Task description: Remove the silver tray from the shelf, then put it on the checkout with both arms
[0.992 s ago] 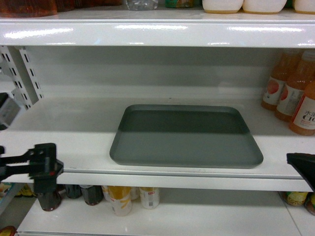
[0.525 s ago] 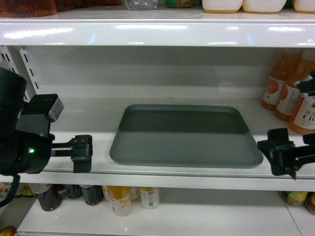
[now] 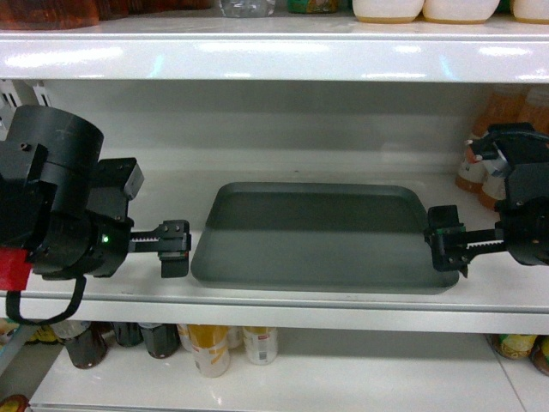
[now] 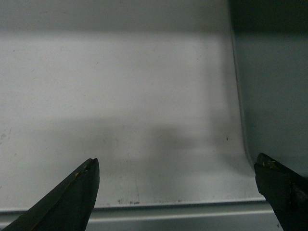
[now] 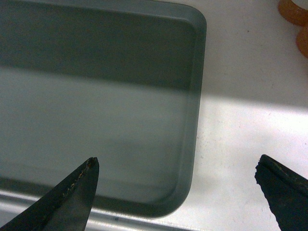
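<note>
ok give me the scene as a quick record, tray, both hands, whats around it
silver tray: flat on the shelf, near the front lip, nothing on it
left hand: open, just off the tray's left edge, not touching
right hand: open, straddling the tray's right rim, not gripping
nearby: bottles of orange drink at far right
checkout: not in view

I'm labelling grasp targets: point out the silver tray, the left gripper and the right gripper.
silver tray (image 3: 322,245), head view, middle of its floor.
left gripper (image 3: 175,249), head view, between fingertips.
right gripper (image 3: 447,240), head view, between fingertips.
</note>
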Available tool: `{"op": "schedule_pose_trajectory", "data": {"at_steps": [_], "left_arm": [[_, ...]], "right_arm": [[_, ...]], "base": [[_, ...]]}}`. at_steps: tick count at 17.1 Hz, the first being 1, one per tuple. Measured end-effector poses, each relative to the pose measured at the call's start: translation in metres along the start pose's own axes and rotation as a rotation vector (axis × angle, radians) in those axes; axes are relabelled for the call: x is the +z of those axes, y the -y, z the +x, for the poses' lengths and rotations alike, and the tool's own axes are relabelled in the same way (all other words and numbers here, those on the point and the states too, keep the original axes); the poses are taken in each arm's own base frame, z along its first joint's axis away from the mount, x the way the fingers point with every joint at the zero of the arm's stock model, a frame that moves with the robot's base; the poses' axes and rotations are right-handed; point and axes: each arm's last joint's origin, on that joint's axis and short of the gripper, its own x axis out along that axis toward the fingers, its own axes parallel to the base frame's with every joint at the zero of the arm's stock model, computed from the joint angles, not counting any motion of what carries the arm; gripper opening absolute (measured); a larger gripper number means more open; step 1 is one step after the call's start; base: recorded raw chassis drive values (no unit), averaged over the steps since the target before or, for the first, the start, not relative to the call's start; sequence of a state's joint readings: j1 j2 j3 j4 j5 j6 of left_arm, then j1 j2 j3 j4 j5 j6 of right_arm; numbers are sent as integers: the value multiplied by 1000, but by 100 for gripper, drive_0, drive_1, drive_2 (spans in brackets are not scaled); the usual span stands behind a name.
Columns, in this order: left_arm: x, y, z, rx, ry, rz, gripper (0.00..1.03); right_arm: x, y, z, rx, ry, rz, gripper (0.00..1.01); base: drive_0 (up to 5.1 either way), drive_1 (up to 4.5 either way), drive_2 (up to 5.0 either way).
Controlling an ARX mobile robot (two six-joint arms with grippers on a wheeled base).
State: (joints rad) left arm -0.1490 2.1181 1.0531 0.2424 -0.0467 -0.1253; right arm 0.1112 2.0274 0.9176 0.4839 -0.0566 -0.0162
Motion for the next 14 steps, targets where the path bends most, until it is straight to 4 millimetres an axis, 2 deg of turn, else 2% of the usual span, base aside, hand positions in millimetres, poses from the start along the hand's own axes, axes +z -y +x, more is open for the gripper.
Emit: {"op": "schedule_pose_trajectory", "data": {"at_steps": [1,3,4,6,7,9,10,14], "left_arm": [[5,2,6,7,0,1,98],[18,21,30,-15,-52,0,98],[18,28,39,-2,-109,-8,98],[20,32,48,-16,-135,-57,98],[22,32,51,-17,-155,-76,98],[23,33,53,5,-198,-52,48],[21,35,54,-12,-196,-51,31],[19,36,54,-26,-193,-54,20]], "right_arm": [[2,1,10,-13,-13,0,98],[10,4,53,-50,-104,0,98],[13,6,68,-62,-158,-1,98],[7,11,83,-79,-237,-17,98],[10,11,88,-79,-255,-18,81],[10,10,88,-64,-278,1,27],[9,12,88,-67,-276,12,7],[8,13,88,-62,-272,37,2]], "base": [[0,0,0],[0,0,0],[0,0,0],[0,0,0],[0,0,0],[0,0,0],[0,0,0],[0,0,0]]}}
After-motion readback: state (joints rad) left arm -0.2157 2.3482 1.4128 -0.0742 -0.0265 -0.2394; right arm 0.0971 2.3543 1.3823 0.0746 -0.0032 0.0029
